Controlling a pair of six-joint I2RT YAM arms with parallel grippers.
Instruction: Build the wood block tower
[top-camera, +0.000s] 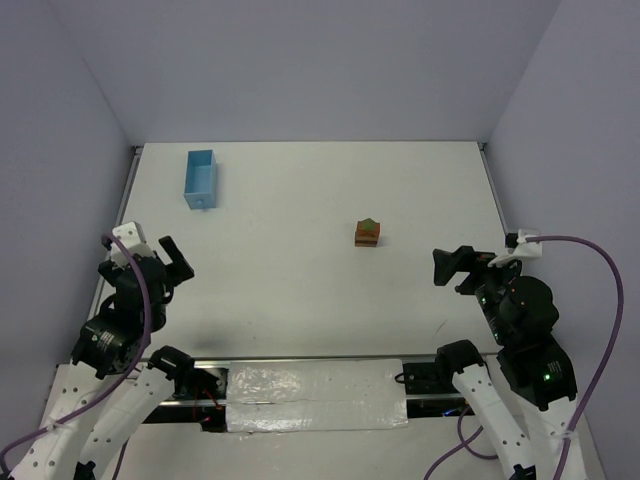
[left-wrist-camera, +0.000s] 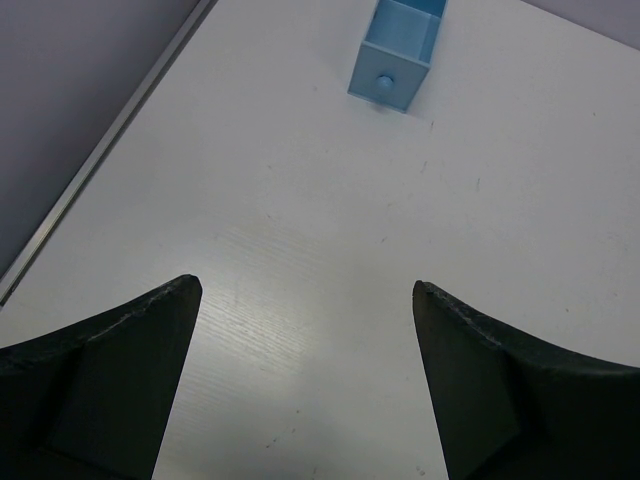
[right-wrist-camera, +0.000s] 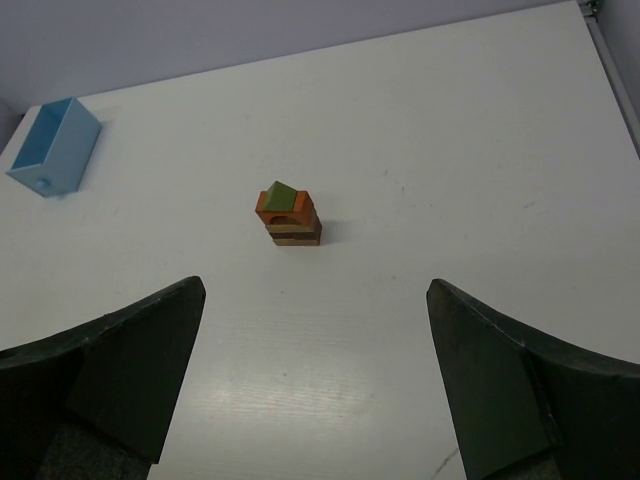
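Note:
The wood block tower (top-camera: 367, 233) stands upright on the white table right of centre: tan and dark brown blocks at the bottom, an orange-red arch above, an olive-green piece on top. It also shows in the right wrist view (right-wrist-camera: 289, 215), well ahead of my right gripper (right-wrist-camera: 315, 290), which is open and empty. In the top view my right gripper (top-camera: 452, 268) hovers to the tower's right. My left gripper (top-camera: 172, 262) is open and empty at the table's left; its wrist view (left-wrist-camera: 307, 290) shows only bare table between the fingers.
A light blue rectangular box (top-camera: 201, 179) lies at the back left, also in the left wrist view (left-wrist-camera: 398, 55) and the right wrist view (right-wrist-camera: 55, 146). Purple walls enclose the table on three sides. A metal rail (top-camera: 315, 380) runs along the near edge.

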